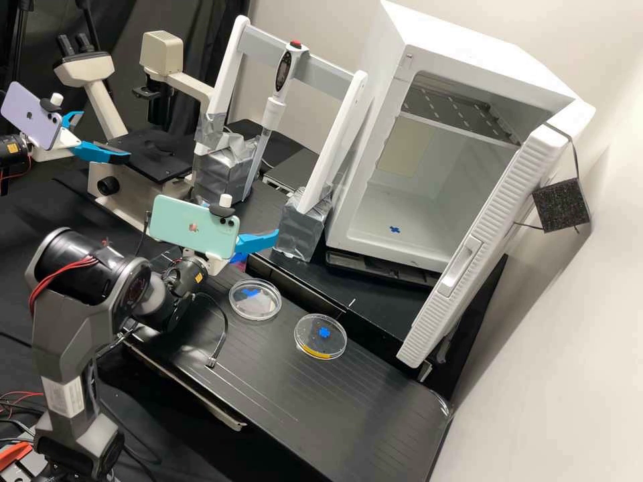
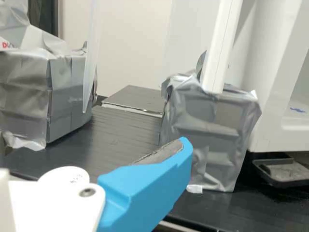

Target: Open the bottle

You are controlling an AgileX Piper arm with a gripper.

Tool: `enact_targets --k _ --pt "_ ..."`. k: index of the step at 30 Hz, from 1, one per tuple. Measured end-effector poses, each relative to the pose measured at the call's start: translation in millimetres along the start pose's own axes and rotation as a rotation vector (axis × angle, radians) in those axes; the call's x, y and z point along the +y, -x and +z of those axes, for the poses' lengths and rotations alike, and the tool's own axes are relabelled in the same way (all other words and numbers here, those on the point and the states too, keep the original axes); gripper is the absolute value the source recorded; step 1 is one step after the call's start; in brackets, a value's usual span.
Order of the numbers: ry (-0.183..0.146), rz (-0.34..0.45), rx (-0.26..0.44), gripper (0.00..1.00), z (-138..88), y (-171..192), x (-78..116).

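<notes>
In the high view the gripper [image 1: 257, 243] is above the back left part of the black bench, beside the mint-green phone mounted on the wrist. One blue finger points toward a silver-taped block, and the phone hides part of the gripper. The wrist view shows a blue finger of the gripper [image 2: 159, 169] with its grey inner pad bare and nothing against it, so the gripper stands open.
Two clear round dishes [image 1: 255, 300] [image 1: 321, 336] lie on the bench [image 1: 288, 402]. Behind stand a white frame holding a pipette [image 1: 274, 107], taped blocks [image 1: 303, 227], an open white cabinet [image 1: 375, 234] and a microscope [image 1: 110, 194]. A second arm's blue gripper is at far left.
</notes>
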Motion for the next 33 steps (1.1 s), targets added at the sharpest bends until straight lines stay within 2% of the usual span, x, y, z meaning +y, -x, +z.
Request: enact_targets --k 10,11,33 --pt "0.001 -0.013 -0.022 1.00 6.1 -2.0 -3.6" --pt "0.001 -0.014 -0.024 0.00 6.4 -2.1 -4.0" --pt "0.002 -0.043 -0.047 0.00 12.6 -0.6 -11.7"
